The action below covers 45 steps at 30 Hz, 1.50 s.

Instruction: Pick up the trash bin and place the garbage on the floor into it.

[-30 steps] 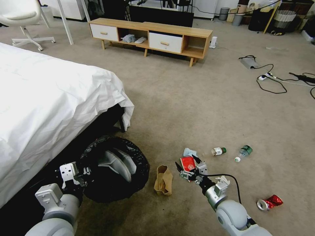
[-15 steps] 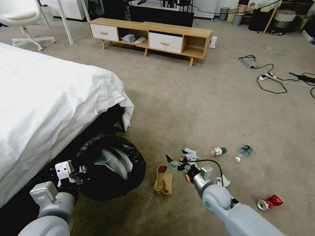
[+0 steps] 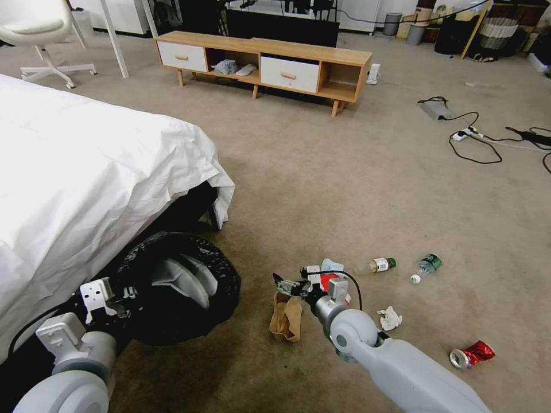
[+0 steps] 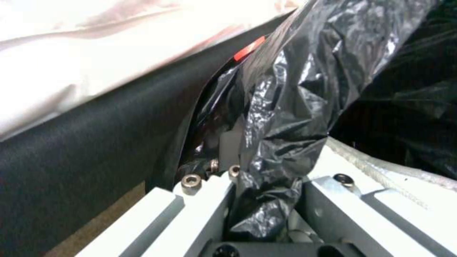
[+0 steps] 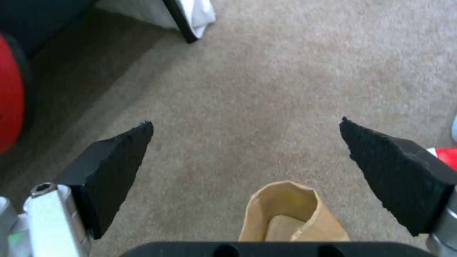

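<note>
Swung right gripper (image 3: 279, 280) leftward over brown paper bag (image 3: 286, 316), fingers spread; bag mouth facing up. Left gripper (image 4: 266, 200) clamped on trash bin (image 3: 172, 287) liner.

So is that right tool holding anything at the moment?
No, the right tool is open over bare floor, with the brown paper bag lying below it.

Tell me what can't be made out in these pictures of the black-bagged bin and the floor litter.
- Red wrapper: head view, mostly hidden behind the open right gripper.
- Round black-bagged trash bin: head view, near side covered by the left arm; the bottom inside is not visible.
- Brown paper bag: right wrist view, lower part hidden by the gripper body.
- Left gripper: left wrist view, fingertips buried in crinkled bag plastic.
</note>
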Motion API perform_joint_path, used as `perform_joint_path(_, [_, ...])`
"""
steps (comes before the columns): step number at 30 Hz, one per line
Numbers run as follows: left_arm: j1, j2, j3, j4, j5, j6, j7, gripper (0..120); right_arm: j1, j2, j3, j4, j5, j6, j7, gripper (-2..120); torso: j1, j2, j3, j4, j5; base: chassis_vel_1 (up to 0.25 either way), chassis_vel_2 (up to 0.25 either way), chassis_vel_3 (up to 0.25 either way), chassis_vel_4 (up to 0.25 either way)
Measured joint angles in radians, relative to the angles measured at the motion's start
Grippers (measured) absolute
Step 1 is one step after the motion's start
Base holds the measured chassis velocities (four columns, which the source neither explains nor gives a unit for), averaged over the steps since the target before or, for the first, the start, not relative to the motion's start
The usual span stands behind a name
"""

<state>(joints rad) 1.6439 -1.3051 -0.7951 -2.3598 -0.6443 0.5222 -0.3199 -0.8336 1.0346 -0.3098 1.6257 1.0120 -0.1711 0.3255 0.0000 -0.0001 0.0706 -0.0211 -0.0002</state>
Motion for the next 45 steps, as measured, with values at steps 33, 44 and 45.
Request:
perform_joint_path(33, [0.019, -0.040, 0.052, -0.015, 0.027, -0.015, 0.045, 0, 0.064, -0.033, -0.101, 0.061, 0.268, -0.206, 0.251, 100, 0.000, 0.000, 0.000, 0.0000, 0.0002, 0.000, 0.000, 0.000, 0.000])
perform_joint_path(44, [0.015, -0.047, 0.040, -0.011, 0.021, -0.022, 0.044, 0, 0.119, -0.010, -0.151, 0.078, 0.433, -0.288, 0.436, 100, 0.000, 0.000, 0.000, 0.0000, 0.0001, 0.000, 0.000, 0.000, 0.000])
perform_joint_path(45, [0.014, -0.048, 0.039, -0.010, 0.020, -0.023, 0.044, 0, 0.121, -0.002, -0.152, 0.070, 0.446, -0.291, 0.462, 100, 0.000, 0.000, 0.000, 0.0000, 0.0000, 0.000, 0.000, 0.000, 0.000])
